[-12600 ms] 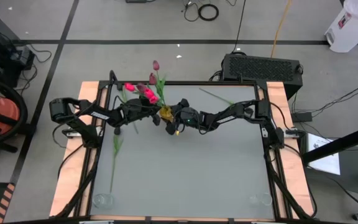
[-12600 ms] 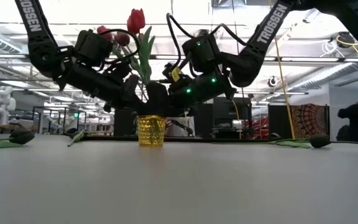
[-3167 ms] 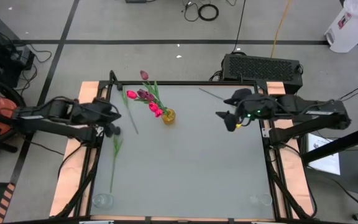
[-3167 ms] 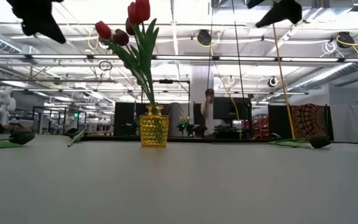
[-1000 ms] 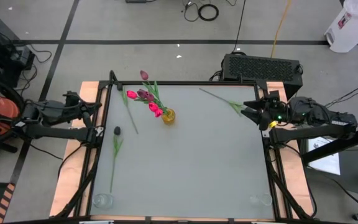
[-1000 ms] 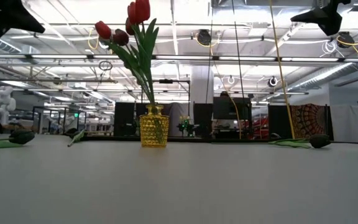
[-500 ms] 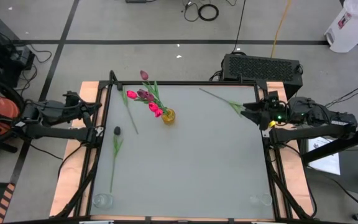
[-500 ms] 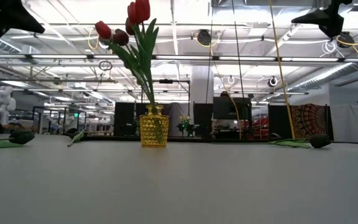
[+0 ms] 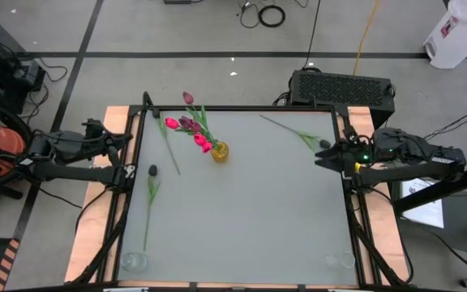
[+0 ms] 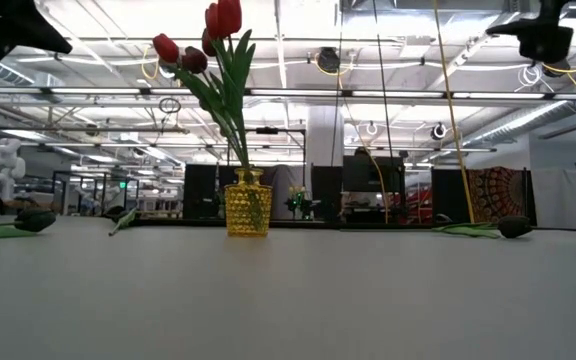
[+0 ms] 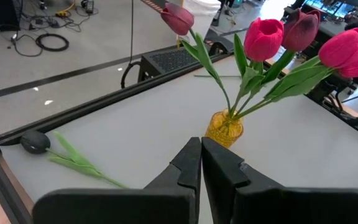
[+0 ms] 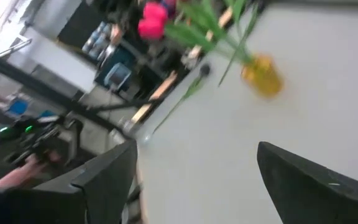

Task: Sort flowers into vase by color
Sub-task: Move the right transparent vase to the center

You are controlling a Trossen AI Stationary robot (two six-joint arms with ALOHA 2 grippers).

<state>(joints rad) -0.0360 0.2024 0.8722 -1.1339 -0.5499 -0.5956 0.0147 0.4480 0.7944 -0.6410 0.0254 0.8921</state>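
While both arms sat back at the side edges, the table (image 9: 242, 219) lay mostly open. Left gripper (image 9: 125, 139) was pressed together, right gripper (image 9: 321, 157) spread wide. Pink and maroon tulips (image 9: 191, 126) stood in the yellow vase (image 9: 219, 151); three flowers (image 9: 151, 195) lay flat near the edges.

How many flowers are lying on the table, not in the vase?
3. A dark-headed tulip with green stem lies near the left edge; a bare-looking green stem between it and the yellow glass vase; another dark-headed tulip by the right edge. More may be hidden.
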